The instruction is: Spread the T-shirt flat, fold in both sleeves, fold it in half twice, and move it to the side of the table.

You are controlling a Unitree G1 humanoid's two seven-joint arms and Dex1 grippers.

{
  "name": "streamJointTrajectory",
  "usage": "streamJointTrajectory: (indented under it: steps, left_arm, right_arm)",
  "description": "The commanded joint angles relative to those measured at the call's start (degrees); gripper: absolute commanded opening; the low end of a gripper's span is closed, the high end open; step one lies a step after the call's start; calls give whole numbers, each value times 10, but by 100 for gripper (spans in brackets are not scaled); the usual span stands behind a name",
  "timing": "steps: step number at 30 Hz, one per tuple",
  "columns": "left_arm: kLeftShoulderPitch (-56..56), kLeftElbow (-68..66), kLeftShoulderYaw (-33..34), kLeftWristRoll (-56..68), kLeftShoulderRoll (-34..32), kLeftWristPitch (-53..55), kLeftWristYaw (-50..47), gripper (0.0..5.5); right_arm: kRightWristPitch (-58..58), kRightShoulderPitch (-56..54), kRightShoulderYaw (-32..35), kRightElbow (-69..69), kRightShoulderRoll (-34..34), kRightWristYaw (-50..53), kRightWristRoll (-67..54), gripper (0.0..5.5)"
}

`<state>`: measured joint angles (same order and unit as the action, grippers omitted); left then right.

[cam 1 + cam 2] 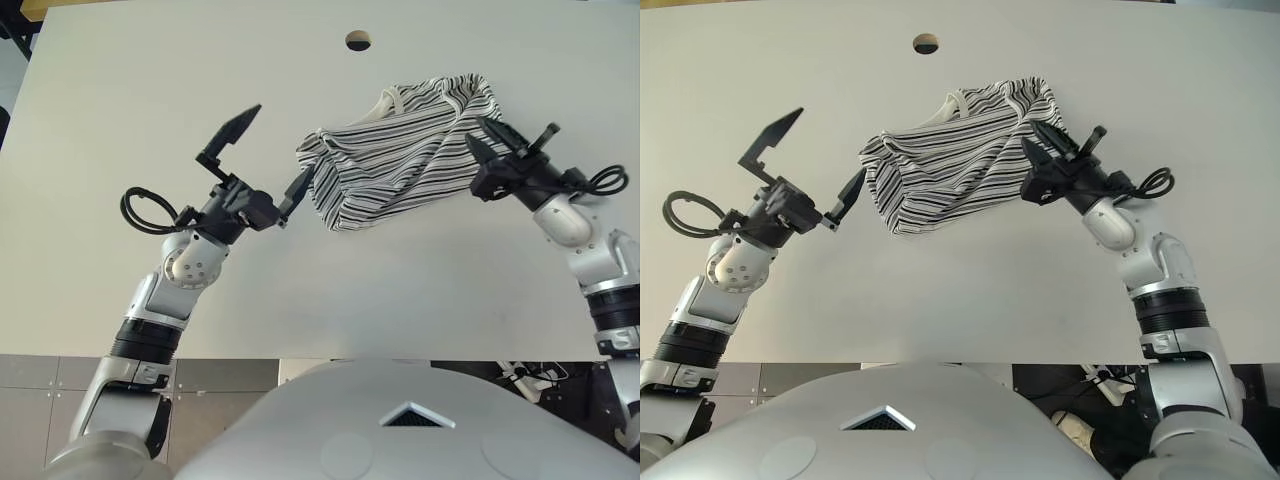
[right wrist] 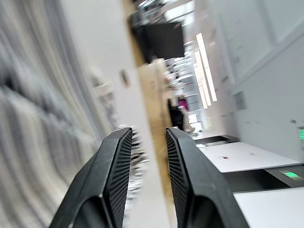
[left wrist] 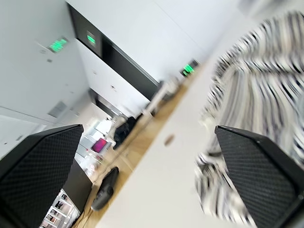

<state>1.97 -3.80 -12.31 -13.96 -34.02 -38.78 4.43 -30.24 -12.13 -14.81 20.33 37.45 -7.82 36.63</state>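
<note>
One striped T-shirt (image 1: 400, 150), bunched, at 1 o'clock on one white table (image 1: 150, 80). Two grippers: left gripper (image 1: 281, 142) at its 9 o'clock, jaws spread wide; right gripper (image 1: 490, 147) at its 3 o'clock, grip impossible to tell.

Thin black and white stripes all over the T-shirt (image 1: 400, 150), plain white at its collar (image 1: 385, 103). Plain off-white on the table (image 1: 150, 90), dark in its round hole (image 1: 358, 40). Black on the left gripper (image 1: 281, 140) and right gripper (image 1: 478, 130), with a fine grid pattern on the pads (image 3: 42, 166).
</note>
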Motion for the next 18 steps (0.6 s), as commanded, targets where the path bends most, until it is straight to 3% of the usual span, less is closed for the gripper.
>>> streamJointTrajectory:
  steps: [1, 9, 14, 18]
  left_arm:
    - [-41, 14, 15, 3, 19, 11, 21, 514]
    - [-271, -212, -113, -218, 82, 18, 34, 514]
    - [-459, -462, -239, -338, 170, 8, 43, 514]
    - [-538, -606, -285, -382, 201, 18, 12, 514]
  right_arm:
    - [-7, -59, -31, 100, -19, 39, 36, 131]
    - [-39, -122, -113, 234, -59, 46, 70, 131]
    - [-55, -75, -130, 164, -47, 23, 57, 131]
    - [-48, -54, -137, 112, -39, 3, 57, 131]
